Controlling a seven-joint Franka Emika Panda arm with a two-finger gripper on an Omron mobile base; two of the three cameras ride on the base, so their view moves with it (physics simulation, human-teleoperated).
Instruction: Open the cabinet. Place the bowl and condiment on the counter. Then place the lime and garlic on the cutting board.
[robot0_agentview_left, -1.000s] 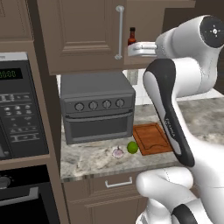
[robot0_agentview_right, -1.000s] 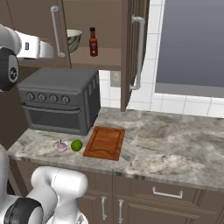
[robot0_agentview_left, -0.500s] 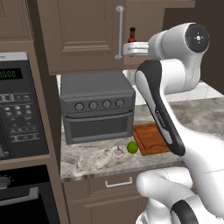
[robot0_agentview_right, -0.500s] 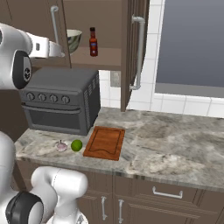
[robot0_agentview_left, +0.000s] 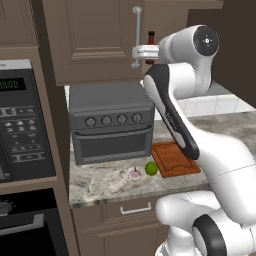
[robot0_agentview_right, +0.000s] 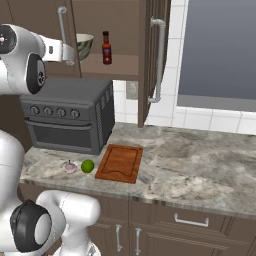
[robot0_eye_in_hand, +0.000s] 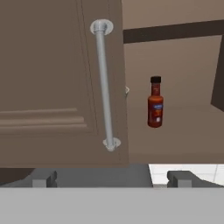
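Cabinet (robot0_agentview_right: 120, 30): brown wooden wall unit above the toaster oven; its right door (robot0_agentview_right: 152, 55) stands swung open, edge-on in the right base view, with a long silver bar handle (robot0_agentview_right: 159, 60); its left door (robot0_eye_in_hand: 57, 78) is shut, raised-panel, with its own vertical bar handle (robot0_eye_in_hand: 103, 85).
Condiment (robot0_eye_in_hand: 155, 103): slim dark-red bottle, black cap, narrow neck, upright on the cabinet's floor, just right of the shut door's edge.
Bowl (robot0_agentview_right: 84, 46): pale grey-green, round, lighter inside; inside the cabinet, left of the condiment, partly hidden by the shut door.
Cutting board (robot0_agentview_right: 120, 163): flat reddish-brown wood with a groove near its edge, on the counter (robot0_agentview_right: 200, 165) just right of the toaster oven (robot0_agentview_right: 67, 120).
Lime (robot0_agentview_right: 88, 166): smooth bright green ball on the counter, just left of the cutting board.
Garlic (robot0_agentview_right: 70, 167): whitish-pink bulb, just left of the lime, apart from it.
Arm: white, dark joints, raised to cabinet height, forearm reaching level toward the cabinet.
Gripper (robot0_agentview_left: 136, 52): jaws spread wide, holding nothing, close in front of the shut door's handle.
Counter surface: speckled grey-beige stone, marble look.
Toaster oven: dark grey metal box, four round knobs, below the cabinet.
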